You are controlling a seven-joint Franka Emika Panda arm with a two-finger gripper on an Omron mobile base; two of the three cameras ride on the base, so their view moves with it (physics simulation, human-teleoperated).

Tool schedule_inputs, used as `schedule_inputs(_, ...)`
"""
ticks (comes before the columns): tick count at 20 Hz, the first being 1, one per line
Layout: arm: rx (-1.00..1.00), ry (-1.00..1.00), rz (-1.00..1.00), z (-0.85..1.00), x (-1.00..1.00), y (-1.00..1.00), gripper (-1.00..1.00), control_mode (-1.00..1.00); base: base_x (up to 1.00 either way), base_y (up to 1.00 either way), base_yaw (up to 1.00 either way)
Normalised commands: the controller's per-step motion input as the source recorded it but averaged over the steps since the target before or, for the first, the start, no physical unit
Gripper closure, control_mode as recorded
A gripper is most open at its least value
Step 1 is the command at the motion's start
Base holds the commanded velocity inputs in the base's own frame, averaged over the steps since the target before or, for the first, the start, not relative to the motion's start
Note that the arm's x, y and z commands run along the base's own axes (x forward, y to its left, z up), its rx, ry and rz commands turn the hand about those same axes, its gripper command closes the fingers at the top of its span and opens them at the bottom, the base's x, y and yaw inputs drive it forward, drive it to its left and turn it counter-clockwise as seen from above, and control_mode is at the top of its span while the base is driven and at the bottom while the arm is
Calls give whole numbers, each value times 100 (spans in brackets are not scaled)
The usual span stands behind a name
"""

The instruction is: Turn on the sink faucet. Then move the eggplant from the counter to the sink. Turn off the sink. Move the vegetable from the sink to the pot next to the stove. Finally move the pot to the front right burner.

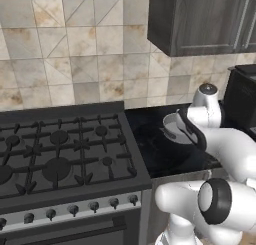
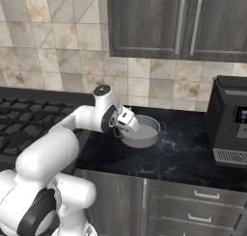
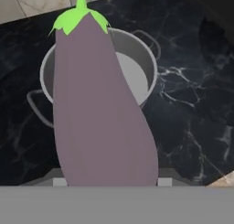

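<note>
The gripper [image 2: 126,120] is clamped on the eggplant [image 3: 98,109], jaws partly apart around its wide body, holding it above the pot [image 2: 141,131], which sits on the counter [image 2: 183,153] just right of the stove [image 1: 65,154]

The eggplant [image 3: 98,109] hides the end effector's fingers and part of the pot [image 3: 141,63]
</note>
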Motion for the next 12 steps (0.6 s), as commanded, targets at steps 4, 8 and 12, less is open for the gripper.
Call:
schedule_inputs(4,0,0,0,-33,39,-3,100,-100,0,0,0)
schedule_inputs(8,0,0,0,-28,38,-8,100,-100,0,0,0)
schedule_inputs(12,0,0,0,-26,33,-13,100,-100,0,0,0)
